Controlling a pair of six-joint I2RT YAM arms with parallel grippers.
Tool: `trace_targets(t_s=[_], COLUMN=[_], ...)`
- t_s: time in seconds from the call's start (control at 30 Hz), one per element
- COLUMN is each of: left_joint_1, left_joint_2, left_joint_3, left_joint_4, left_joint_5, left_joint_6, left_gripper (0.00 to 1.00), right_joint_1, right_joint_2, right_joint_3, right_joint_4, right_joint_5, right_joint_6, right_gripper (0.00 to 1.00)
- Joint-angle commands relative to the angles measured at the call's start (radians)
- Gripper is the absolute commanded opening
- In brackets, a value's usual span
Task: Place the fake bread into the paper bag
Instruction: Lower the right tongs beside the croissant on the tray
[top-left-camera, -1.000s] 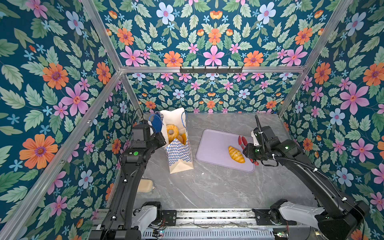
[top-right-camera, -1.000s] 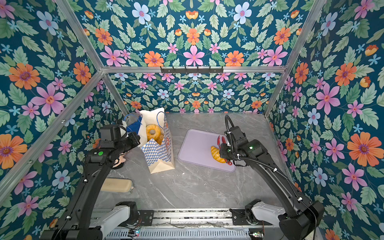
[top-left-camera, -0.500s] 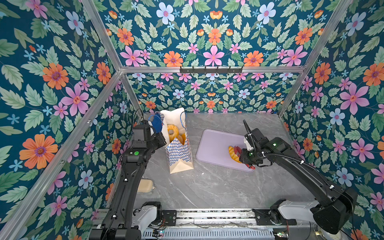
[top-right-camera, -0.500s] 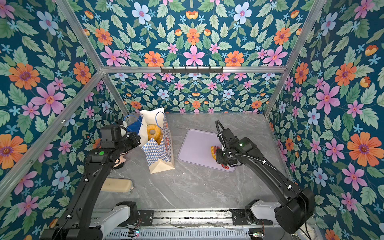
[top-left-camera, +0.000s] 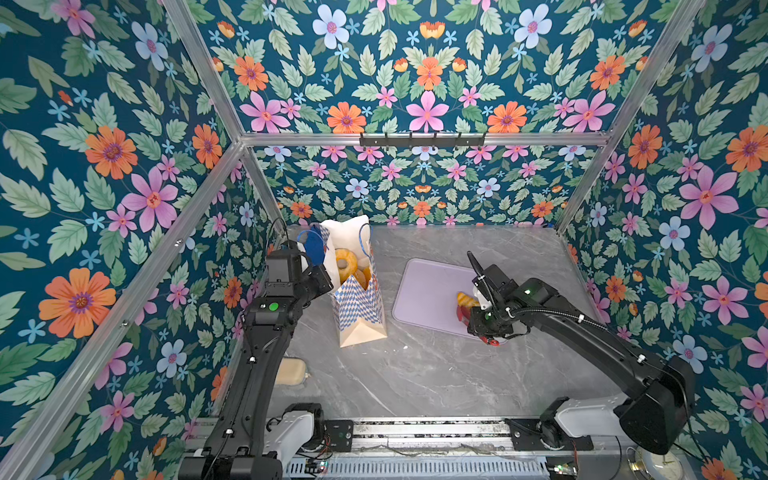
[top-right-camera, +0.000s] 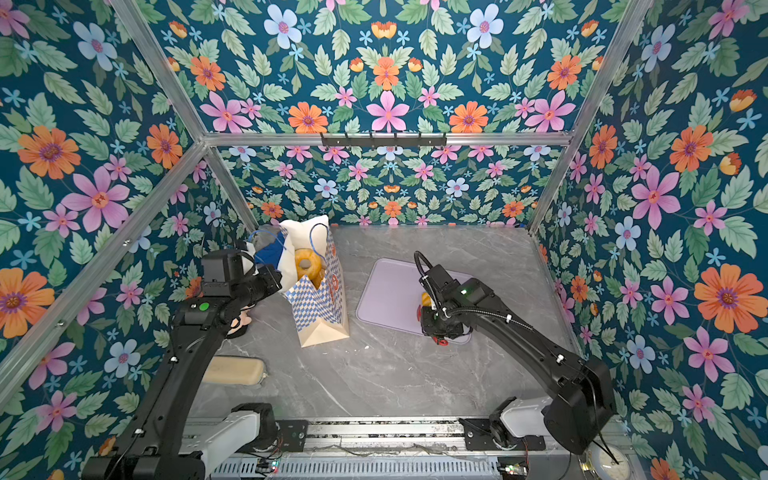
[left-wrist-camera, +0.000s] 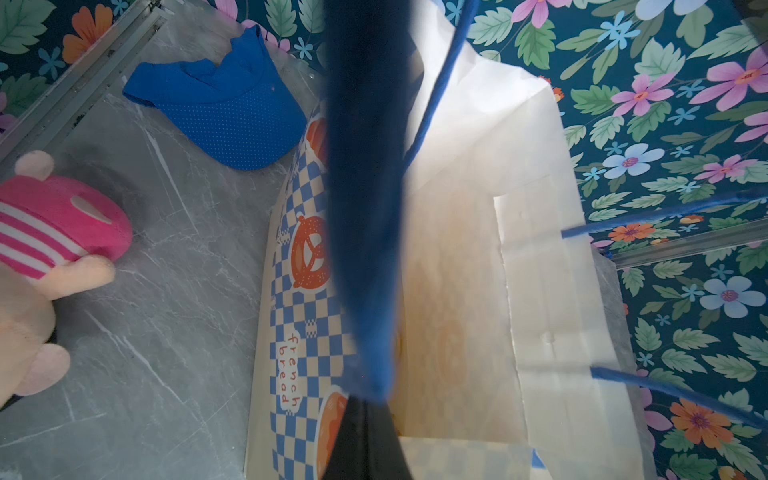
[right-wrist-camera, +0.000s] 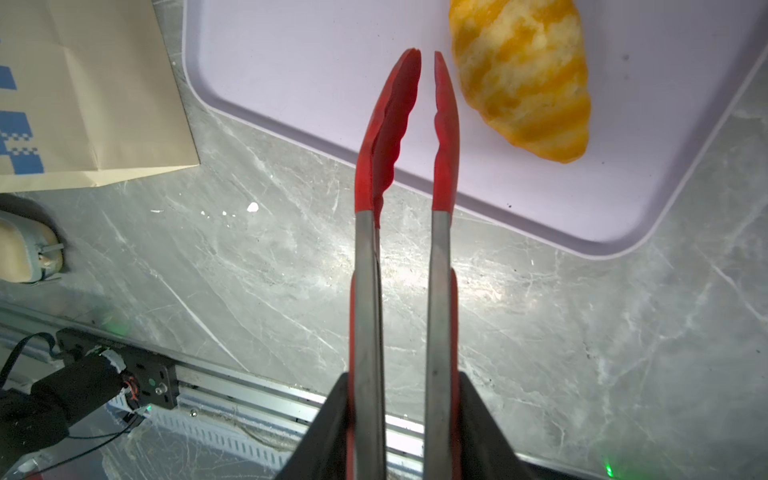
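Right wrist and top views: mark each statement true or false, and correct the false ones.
1. The tongs grip the croissant. False: their red tips are nearly together with nothing between them, beside the croissant.
2. The croissant lies on the lavender tray. True.
3. The paper bag lies flat on its side. False: it stands with its mouth open upward.
4. A ring doughnut shows in the bag's mouth. True.

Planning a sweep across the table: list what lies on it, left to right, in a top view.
In order: beige pouch → bag → tray → croissant. The blue cap is left out, since it overlaps pouch and bag.
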Motion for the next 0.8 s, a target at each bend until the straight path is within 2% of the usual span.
trace_targets(t_s=[0.0, 0.33, 0.77], left_joint_1=[0.001, 0.0, 0.0], left_joint_2=[-0.003, -0.005, -0.002], left_joint_3=[-0.006, 0.005, 0.009], left_joint_4=[-0.011, -0.024, -0.029], left_joint_5=[0.013, 0.003, -0.001], left_joint_6=[0.001, -0.001, -0.001], left_gripper=[0.03, 0.03, 0.04], right_joint_1=[0.001, -0.008, -0.091], right_joint_2=[0.037, 0.186, 0.21], right_joint_3=[0.021, 0.119, 0.092], right_joint_4=[0.075, 0.077, 0.128], right_joint_5=[0.015, 0.097, 0.11], right_joint_6=[0.009, -0.02, -0.04], right_gripper=[0.38, 0.37, 0.36])
